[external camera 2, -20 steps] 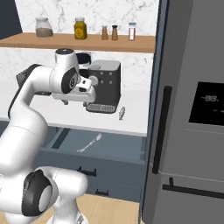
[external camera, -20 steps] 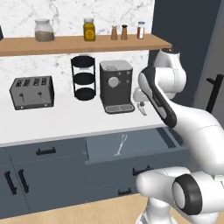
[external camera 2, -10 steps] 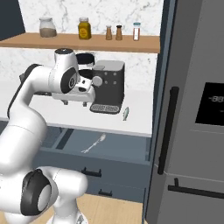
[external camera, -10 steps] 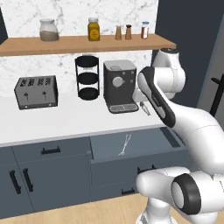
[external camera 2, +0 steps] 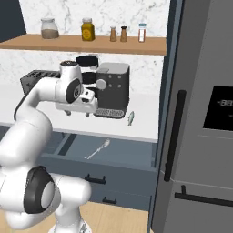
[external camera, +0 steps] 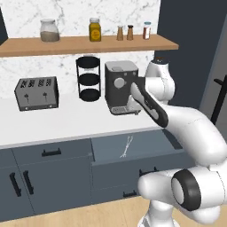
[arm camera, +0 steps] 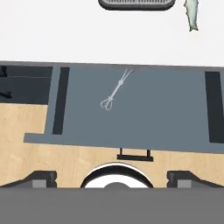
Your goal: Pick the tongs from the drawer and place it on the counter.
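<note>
Drawer (arm camera: 131, 127) pulled open; tongs (arm camera: 114, 91) lie flat on its floor, toward the counter (arm camera: 65, 35). Gripper (arm camera: 111, 177) spread wide, empty, tips well apart from tongs, hovering above

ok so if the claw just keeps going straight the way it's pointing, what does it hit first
Probably the floor of the open drawer, a little short of the tongs lying there. Nothing else appears in that line, though depth is hard to judge.
</note>
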Controlling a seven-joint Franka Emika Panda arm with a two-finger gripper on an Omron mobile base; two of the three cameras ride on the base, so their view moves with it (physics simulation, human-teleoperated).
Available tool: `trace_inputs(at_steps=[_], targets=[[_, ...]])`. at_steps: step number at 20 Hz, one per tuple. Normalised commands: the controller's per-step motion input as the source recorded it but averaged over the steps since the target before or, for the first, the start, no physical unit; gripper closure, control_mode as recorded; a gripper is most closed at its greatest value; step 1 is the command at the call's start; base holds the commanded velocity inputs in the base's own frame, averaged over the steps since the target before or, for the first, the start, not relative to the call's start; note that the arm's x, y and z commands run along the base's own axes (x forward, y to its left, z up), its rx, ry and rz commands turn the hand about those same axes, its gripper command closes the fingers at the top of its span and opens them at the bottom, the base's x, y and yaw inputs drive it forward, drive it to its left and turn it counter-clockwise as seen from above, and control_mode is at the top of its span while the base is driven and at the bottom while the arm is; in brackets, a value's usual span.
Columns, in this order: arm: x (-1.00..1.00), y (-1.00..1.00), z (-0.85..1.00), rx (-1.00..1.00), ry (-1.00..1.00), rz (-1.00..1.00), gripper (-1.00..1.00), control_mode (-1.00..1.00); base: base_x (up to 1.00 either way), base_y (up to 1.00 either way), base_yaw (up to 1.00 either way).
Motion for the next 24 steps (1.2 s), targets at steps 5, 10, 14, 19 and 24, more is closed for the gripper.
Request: trace_inputs(at_steps=[5,10,14,19,24], targets=[[0.26,0.03,-1.0,0.0,0.28,0.0,-1.0,-1.0,0.0,0.0,0.0],[0.03,0.0,-1.0,0.0,0.16,0.0,-1.0,-1.0,0.0,0.0,0.0],[-0.01,0.0,-0.98,0.0,0.01,0.0,-1.0,-1.0,0.0,0.0,0.0],[0.04,0.0,-0.83,0.0,-0.12,0.0,-1.0,-1.0,0.0,0.0,0.0],[0.05,0.0,-0.76,0.0,-0.12,0.0,-1.0,-1.0,0.0,0.0,0.0]])
